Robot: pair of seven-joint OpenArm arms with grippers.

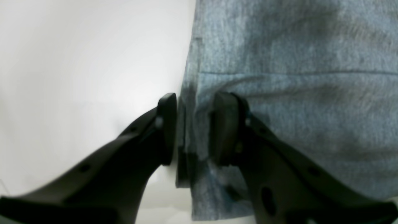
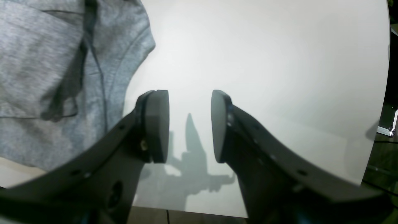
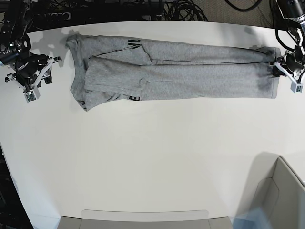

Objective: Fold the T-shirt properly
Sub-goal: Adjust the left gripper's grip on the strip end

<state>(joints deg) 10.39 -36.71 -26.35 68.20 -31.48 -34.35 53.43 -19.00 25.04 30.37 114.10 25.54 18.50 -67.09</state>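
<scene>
I saw the T-shirt (image 3: 176, 71) folded lengthwise into a long strip across the far side of the white surface (image 3: 143, 162). My left pincer (image 1: 192, 127) was part open over its hem; my right pincer (image 2: 190, 124) hung released beside the other end.

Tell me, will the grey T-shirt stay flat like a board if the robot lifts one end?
Probably not. The T-shirt looks soft: it lies in folds and wrinkles, so it would likely droop. Its edge lies loosely folded below the parted fingers of the left end effector, suggesting thin, floppy cloth. It should not roll or tip.
</scene>
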